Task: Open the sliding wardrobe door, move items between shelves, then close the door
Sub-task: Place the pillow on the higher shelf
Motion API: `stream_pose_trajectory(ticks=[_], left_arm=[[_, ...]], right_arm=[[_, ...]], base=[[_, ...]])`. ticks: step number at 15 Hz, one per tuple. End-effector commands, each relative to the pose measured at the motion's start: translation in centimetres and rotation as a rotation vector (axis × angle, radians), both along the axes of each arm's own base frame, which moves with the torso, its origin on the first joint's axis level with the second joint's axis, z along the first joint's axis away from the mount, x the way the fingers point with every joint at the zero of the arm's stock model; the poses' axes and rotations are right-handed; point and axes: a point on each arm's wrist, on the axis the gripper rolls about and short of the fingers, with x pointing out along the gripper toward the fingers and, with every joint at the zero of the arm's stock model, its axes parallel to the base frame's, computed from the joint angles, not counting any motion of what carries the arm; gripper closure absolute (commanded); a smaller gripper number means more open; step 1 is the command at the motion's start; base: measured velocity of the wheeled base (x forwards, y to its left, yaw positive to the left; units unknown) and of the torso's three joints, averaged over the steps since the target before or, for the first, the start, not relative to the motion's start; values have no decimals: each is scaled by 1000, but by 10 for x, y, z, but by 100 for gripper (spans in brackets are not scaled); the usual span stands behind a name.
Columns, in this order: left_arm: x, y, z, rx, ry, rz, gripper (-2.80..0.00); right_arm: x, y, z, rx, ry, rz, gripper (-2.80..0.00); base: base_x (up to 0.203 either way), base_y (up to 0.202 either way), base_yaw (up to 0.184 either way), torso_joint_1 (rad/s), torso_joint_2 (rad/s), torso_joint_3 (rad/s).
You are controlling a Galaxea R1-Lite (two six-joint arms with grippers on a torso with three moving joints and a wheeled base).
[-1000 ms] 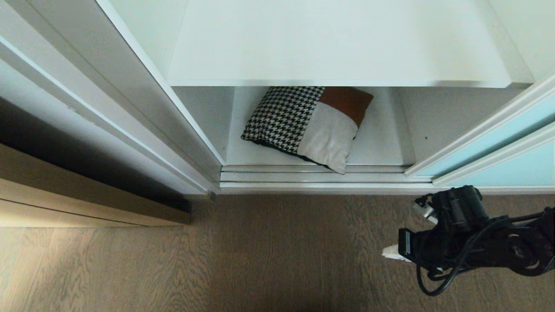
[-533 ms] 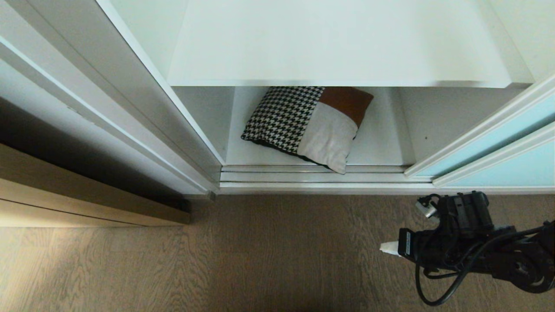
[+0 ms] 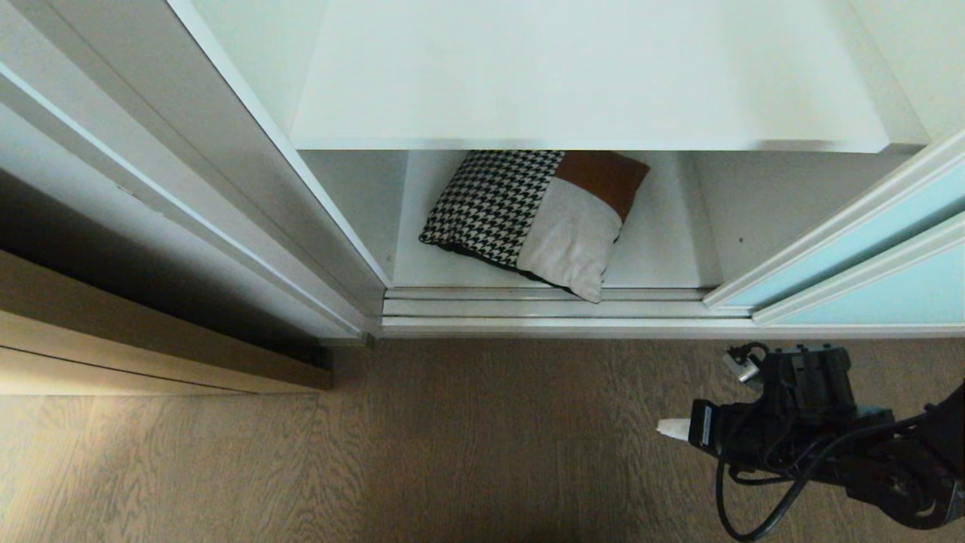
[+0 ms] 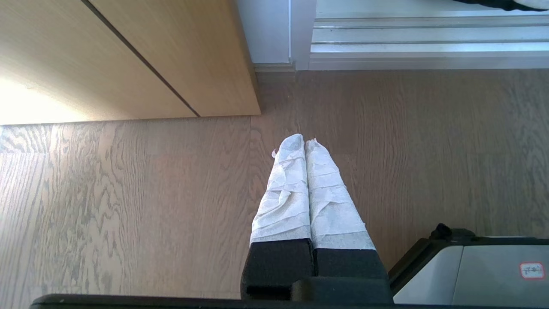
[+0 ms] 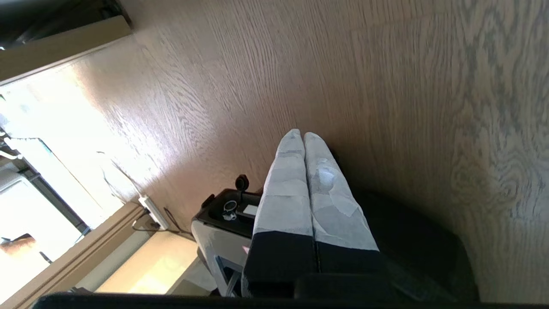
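Door is already slid aside: the sliding wardrobe door (image 3: 867, 249) sits at the right side of the opening, aqua glass panels stacked there. Cushion (image 3: 539, 219) lies on the lower shelf (image 3: 656, 256), its cream corner poking over the shelf's front edge onto the door track (image 3: 482, 305). Upper shelf (image 3: 588, 75) is a bare white board directly above, its front edge overhanging the back part of the cushion.

Right pincer (image 3: 671, 428) is out over the floor (image 3: 452, 437), in front of the wardrobe's right side, well apart from the cushion, white-wrapped tips pressed together and holding nothing. Left pincer (image 4: 304, 143) is parked low over the floor near the light wood cabinet (image 4: 128, 56), tips together too, empty.

Step in hand looks like the reach for the cushion. To do it well:
- spread the right pincer before going in; tips are shut now
- come in low under the upper shelf's front edge, not down from above, or the wrist will likely hit the board
- take the overhanging cream corner or the near edge; soft fabric, so bite deep enough to gather cloth, not just skim it
- pull out toward the floor side first, then lift to the upper shelf
- stay off the door frame on the right
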Motion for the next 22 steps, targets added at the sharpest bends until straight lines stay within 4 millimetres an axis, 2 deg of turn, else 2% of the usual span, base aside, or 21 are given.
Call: stream_pose_trajectory(ticks=[1, 3, 8, 11, 18, 22], left_arm=[[0, 0, 0, 0, 3, 0, 0], [0, 0, 0, 0, 3, 0, 0], [0, 0, 0, 0, 3, 0, 0], [0, 0, 0, 0, 3, 0, 0], [0, 0, 0, 0, 3, 0, 0], [0, 0, 0, 0, 3, 0, 0]], right_arm=[[2, 0, 1, 11, -4, -6, 0], [9, 2, 10, 71, -6, -44, 0], [28, 12, 1, 53, 9, -30, 0], [31, 17, -3, 35, -7, 1, 0], [40, 21, 12, 33, -164, 32, 0], [38, 23, 13, -14, -210, 77, 0]], base=[[0, 0, 0, 0, 0, 0], [0, 0, 0, 0, 0, 0], [0, 0, 0, 0, 0, 0], [0, 0, 0, 0, 0, 0], [0, 0, 0, 0, 0, 0], [0, 0, 0, 0, 0, 0]])
